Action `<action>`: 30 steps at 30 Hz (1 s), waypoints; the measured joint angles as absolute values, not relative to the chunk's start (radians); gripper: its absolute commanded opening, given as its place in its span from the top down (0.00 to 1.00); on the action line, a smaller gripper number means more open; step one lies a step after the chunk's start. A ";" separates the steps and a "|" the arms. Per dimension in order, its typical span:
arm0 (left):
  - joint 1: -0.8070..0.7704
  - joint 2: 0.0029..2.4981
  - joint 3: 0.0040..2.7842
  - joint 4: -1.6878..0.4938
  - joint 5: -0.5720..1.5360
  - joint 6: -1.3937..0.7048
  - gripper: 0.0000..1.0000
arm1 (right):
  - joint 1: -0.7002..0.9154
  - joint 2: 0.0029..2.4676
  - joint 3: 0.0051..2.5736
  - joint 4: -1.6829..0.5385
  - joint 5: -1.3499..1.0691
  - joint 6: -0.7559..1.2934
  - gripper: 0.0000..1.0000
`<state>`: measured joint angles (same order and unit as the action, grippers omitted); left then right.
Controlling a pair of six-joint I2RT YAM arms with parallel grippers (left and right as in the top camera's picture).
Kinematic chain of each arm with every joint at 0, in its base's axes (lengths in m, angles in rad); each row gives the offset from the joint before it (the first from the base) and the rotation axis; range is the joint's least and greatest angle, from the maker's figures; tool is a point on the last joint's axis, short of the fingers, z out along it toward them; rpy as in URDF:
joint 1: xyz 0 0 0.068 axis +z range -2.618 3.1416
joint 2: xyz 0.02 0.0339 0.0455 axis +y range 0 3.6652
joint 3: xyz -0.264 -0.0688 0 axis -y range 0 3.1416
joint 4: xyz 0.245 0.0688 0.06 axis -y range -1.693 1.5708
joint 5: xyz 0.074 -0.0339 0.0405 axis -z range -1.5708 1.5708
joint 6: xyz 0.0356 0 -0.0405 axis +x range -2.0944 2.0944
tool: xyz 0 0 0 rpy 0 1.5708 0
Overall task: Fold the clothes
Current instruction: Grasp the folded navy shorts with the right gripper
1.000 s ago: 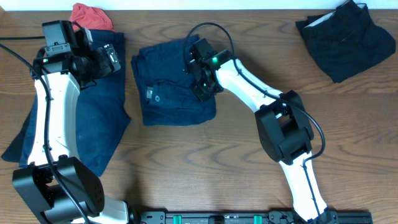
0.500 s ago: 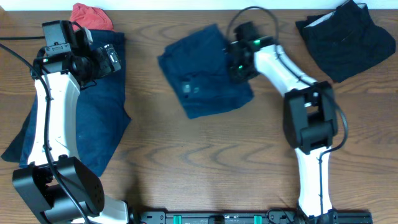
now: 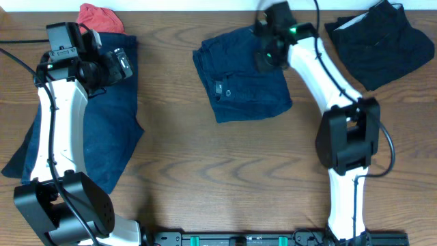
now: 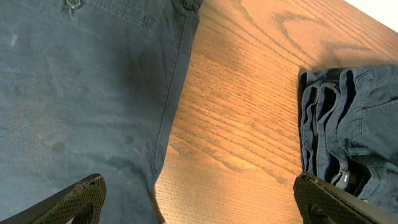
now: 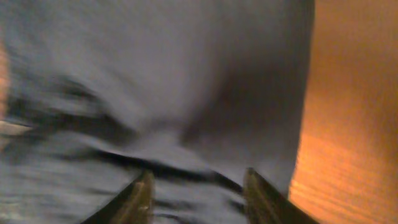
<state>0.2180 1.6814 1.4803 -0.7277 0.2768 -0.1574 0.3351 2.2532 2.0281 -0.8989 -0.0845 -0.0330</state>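
Garment (image 3: pixel 240 87) farther right, in right pincer (image 5: pixel 197 179)

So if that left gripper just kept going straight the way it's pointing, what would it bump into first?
Most likely bare wooden table, between the spread navy trousers and the folded navy garment, nearer the trousers' edge; the left gripper hangs open there. Depth is unclear.

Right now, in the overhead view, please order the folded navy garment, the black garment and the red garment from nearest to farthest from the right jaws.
1. folded navy garment, directly beneath the right jaws, table centre.
2. black garment, at the far right corner.
3. red garment, at the far left corner.
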 measured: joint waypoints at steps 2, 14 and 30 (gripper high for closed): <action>0.218 1.681 1.480 -0.720 0.277 -0.157 0.02 | 0.391 2.228 2.051 -0.872 -0.060 -0.032 0.27; 0.218 1.681 1.480 -0.714 0.277 -0.157 0.02 | 0.651 2.321 2.067 -0.806 0.131 -0.044 0.01; 0.218 1.681 1.480 -0.715 0.277 -0.158 0.02 | 0.647 2.429 2.065 -0.748 0.182 -0.035 0.01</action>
<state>0.2180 1.6814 1.4799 -0.7151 0.2771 -0.1577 0.6472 2.4294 2.0647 -0.7479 0.1822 -0.0349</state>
